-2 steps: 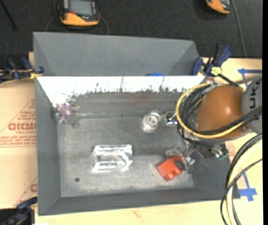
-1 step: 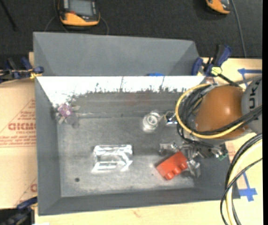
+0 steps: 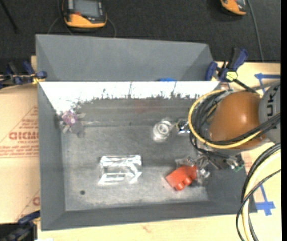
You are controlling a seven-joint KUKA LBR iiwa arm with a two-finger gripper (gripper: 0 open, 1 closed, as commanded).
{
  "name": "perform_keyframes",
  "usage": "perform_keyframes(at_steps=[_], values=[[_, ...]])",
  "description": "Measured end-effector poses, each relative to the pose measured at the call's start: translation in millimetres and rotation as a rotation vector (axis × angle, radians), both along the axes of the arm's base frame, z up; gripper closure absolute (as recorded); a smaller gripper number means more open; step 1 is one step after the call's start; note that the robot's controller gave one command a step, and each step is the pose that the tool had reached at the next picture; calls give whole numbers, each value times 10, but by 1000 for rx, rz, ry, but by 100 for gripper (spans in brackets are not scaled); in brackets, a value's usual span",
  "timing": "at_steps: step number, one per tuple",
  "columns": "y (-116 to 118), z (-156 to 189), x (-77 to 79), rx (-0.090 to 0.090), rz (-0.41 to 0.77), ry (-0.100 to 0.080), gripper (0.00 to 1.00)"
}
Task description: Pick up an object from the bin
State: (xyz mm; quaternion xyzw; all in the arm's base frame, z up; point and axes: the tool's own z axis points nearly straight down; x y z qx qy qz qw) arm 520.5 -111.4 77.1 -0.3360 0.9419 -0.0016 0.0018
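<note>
Starting at the near wall of the grey bin [image 3: 133, 216], the floor just inside it lies bare along almost its whole width, save a tiny dark speck [image 3: 82, 192] toward the left near corner. A little farther in, right of the middle, sits a red blocky plastic piece [image 3: 179, 177], tilted, its near edge clear of the near wall and the right wall some way off. The gripper [image 3: 199, 167] is down at the red piece's far right corner, touching or all but touching it. I cannot tell whether the tool is apart or together, nor whether it has the red piece clamped, since the metal parts there run into one another. Left of the red piece, across a strip of open floor, a clear plastic package [image 3: 120, 169] lies flat, well apart from the left wall. Beyond the gripper bulges the arm's orange cover [image 3: 234, 118], ringed by yellow and black cables [image 3: 202, 134], crowding the right wall and overhanging its rim. Farther back, near the middle, a small round silvery thing [image 3: 160, 129] stands alone, just left of the cables, with free floor to its left and behind it. Farthest, toward the left far corner, a small purple thing [image 3: 70, 118] sits close against the foot of the left wall, with open floor to its right
</note>
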Motion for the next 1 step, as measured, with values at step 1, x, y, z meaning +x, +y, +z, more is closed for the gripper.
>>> perform_keyframes(at_steps=[1], values=[[209, 2146, -247, -1, 19, -7, 100]])
